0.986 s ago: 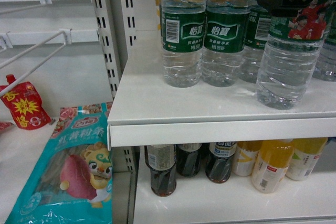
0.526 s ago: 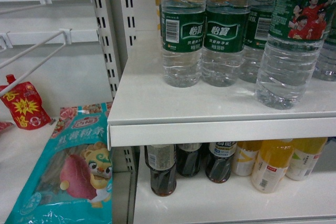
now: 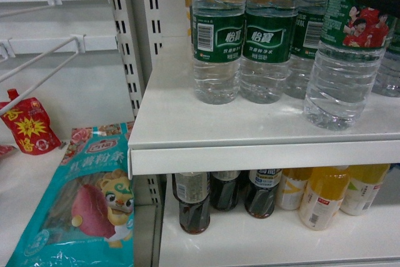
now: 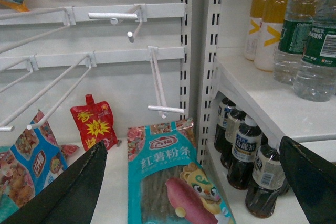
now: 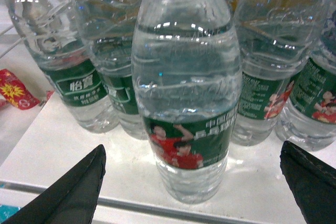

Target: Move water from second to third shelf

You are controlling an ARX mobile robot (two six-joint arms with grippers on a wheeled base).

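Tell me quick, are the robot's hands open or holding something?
Left gripper: open, holding nothing.
Right gripper: open, holding nothing, its fingers either side of the water bottle.

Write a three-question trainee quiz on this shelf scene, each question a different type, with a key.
1. True or false: the right end effector is shut on the water bottle.
2. Multiple choice: on the shelf below the water bottles, what stands at its left end? A) dark drink bottles B) cans C) cartons
3. Fill in: the figures on the front bottle's green label wear ___ shirts.

Key
1. False. In the right wrist view both fingers stand wide apart, with the bottle upright on the white shelf between them.
2. A, the dark drink bottles; the yellow drink bottles stand further right.
3. Red.
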